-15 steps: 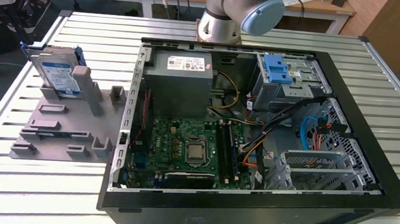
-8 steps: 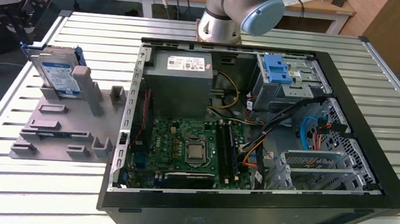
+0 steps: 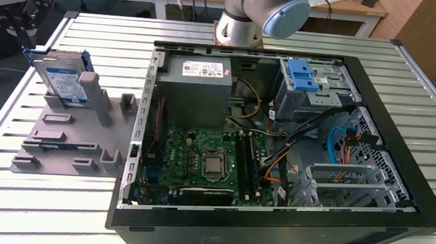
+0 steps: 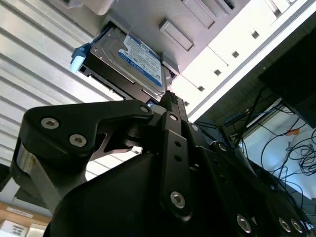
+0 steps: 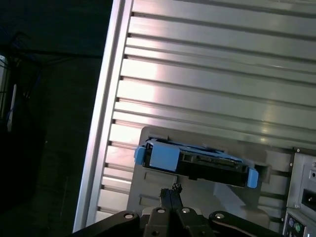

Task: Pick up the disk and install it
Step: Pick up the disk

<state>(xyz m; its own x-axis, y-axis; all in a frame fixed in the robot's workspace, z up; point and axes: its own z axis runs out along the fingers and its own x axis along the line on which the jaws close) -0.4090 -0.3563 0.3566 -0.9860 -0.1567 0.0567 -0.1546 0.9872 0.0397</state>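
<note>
The disk (image 3: 61,79) stands on edge in a slot at the far end of a grey fixture (image 3: 63,140), at the exterior view's left; its white-and-blue label and blue bracket show. My gripper (image 3: 28,37) hangs just above and behind the disk, apart from it. In both wrist views the disk (image 4: 140,59) (image 5: 197,160) lies a short way beyond the fingertips. The gripper (image 4: 170,96) (image 5: 170,191) is shut, fingers pressed together, with nothing between them.
An open black computer case (image 3: 272,223) lies at the exterior view's right, with a green motherboard (image 3: 208,161), a grey power-supply box (image 3: 197,92) and a silver cage with a blue latch (image 3: 306,76). The arm's base (image 3: 240,20) stands behind the case. The ribbed metal table's edge (image 5: 106,123) is near the fixture.
</note>
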